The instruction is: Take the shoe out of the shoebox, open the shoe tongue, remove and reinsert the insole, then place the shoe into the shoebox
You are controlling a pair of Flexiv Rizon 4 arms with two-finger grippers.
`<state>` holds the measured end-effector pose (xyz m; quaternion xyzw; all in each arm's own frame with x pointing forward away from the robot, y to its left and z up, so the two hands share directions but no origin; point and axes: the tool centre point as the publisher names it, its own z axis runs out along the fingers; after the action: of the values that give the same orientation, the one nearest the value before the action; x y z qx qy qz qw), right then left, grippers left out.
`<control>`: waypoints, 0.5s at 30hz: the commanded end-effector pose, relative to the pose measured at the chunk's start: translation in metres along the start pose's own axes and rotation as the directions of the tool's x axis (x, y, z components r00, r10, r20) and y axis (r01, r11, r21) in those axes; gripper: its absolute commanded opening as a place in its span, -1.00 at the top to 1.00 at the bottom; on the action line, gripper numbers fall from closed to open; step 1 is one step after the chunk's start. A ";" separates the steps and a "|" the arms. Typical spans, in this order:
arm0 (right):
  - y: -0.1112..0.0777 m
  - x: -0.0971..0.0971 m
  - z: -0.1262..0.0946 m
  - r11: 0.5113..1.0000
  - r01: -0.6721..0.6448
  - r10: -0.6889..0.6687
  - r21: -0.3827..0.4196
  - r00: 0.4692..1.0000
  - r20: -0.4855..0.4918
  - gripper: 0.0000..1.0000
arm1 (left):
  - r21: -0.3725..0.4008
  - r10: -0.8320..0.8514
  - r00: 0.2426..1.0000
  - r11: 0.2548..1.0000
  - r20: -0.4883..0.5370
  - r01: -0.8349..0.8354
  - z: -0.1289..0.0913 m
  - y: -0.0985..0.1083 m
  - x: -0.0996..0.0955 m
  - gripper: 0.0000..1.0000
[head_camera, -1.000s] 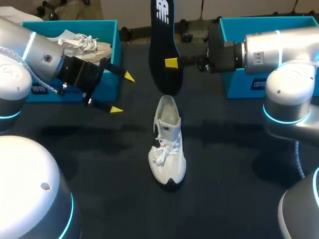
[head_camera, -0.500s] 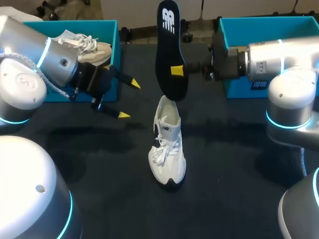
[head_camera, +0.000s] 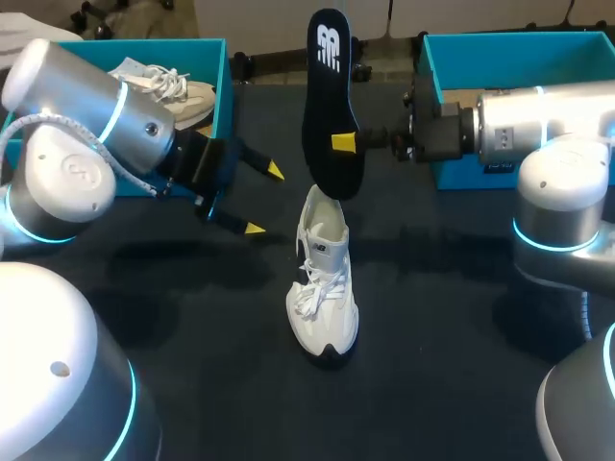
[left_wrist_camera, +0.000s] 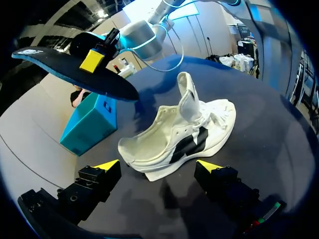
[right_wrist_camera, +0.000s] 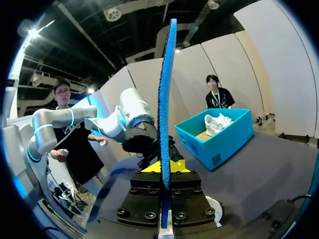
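The shoe [head_camera: 322,288] points toe-first toward the robot. The right end effector [head_camera: 343,142] clamps the near-upright insole [head_camera: 330,106] above its toe end. The wide-open, empty left end effector [head_camera: 265,200] has edged closer.

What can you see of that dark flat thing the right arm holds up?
It's the shoe's insole: thin, foot-shaped, foam-like, black with a white logo, blue along its edge. The right gripper is shut on its middle, holding it in the air above the white shoe, not touching it.
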<state>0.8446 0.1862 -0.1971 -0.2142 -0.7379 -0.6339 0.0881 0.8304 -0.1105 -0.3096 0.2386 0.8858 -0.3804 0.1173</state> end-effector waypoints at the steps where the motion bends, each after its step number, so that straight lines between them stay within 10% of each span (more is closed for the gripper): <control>1: 0.000 0.000 0.002 1.000 0.000 0.000 0.002 1.000 0.002 1.00 | -0.013 -0.001 1.000 1.000 -0.016 0.001 0.013 0.001 -0.012 -1.00; 15: -0.025 -0.033 -0.001 1.000 -0.004 0.004 -0.022 1.000 -0.014 1.00 | -0.034 -0.018 1.000 0.999 -0.009 0.017 0.040 0.002 -0.019 -1.00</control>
<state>0.8593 0.1726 -0.2268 -0.2148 -0.7318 -0.6404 0.0909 0.8458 -0.1395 -0.3261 0.2311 0.8941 -0.3663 0.1139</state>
